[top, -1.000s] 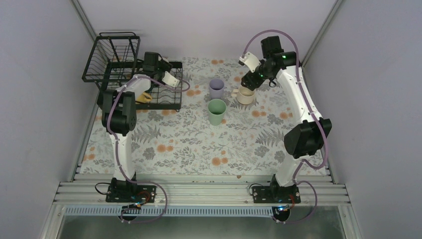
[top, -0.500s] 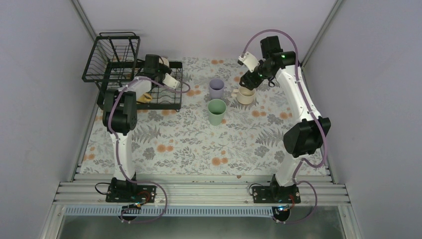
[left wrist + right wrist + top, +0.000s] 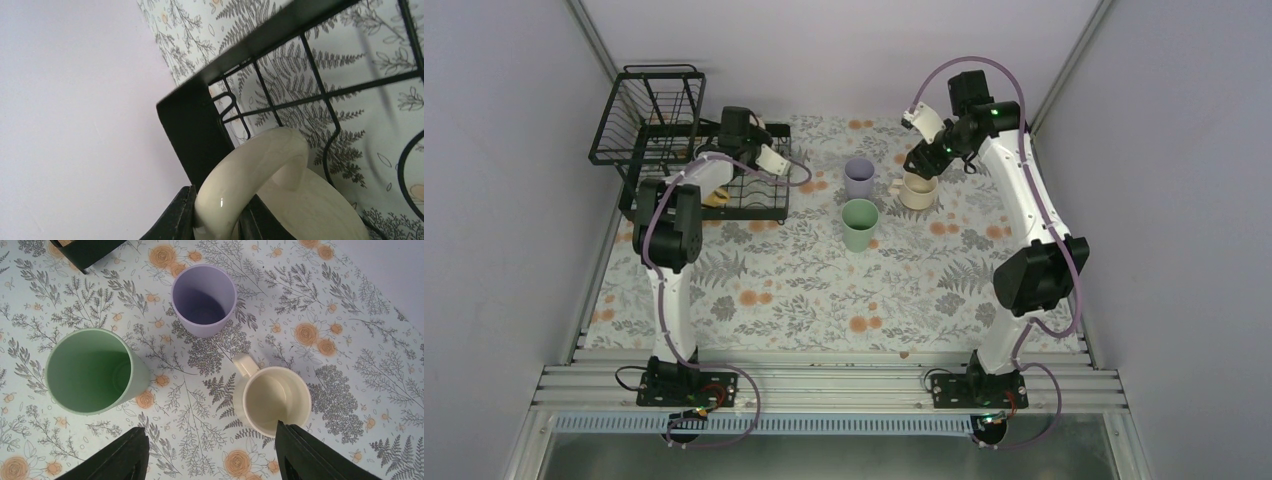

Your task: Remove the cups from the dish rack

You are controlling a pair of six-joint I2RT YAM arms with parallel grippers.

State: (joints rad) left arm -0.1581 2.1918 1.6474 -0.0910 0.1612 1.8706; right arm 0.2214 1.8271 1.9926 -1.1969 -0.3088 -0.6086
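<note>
Left tool [image 3: 215,222] pinches a cream mug [image 3: 285,200] by its handle inside the dish rack [image 3: 192,125].
Right tool [image 3: 212,452] hangs spread above a beige mug [image 3: 272,400] on the bench [image 3: 350,315]. Risk: the pinched mug pivots and snags the wires.

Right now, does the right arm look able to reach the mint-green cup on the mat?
Probably yes. The right end effector hangs open above the cream mug, and the mint-green cup stands upright nearby with bare mat between; the lavender cup sits apart.
</note>
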